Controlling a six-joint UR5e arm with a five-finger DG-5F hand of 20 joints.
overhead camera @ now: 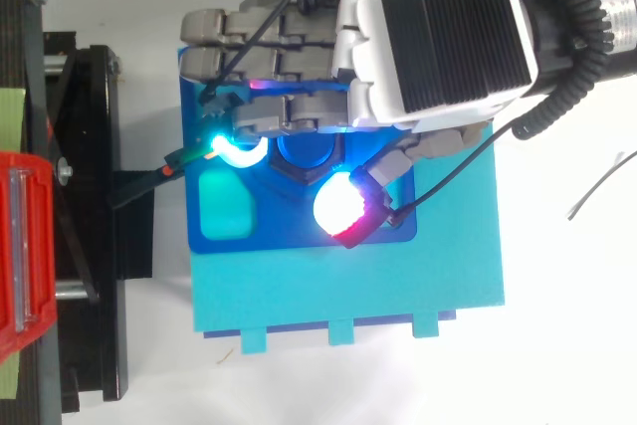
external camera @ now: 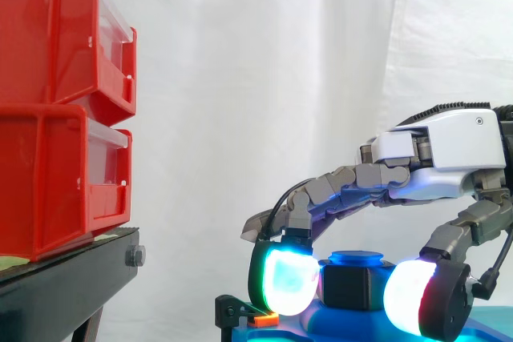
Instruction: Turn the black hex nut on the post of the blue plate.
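Hand (external camera: 449, 150) palm down, fingers (external camera: 284, 278) and thumb (external camera: 417, 298) curled inward, pads pinching.

I see clear passage between the black stand (external camera: 72, 278) and the blue plate (overhead camera: 289, 231), with only curtain behind. The stacked red bins (external camera: 64, 110) wall off the left. A small black bracket (external camera: 232, 310) juts up at the plate's left edge. The hand (external camera: 449, 150) arches over the black hex nut (external camera: 349, 287), with its pads (external camera: 284, 278) against two sides, blocking them. The lighter base (overhead camera: 398, 286) lies bare.
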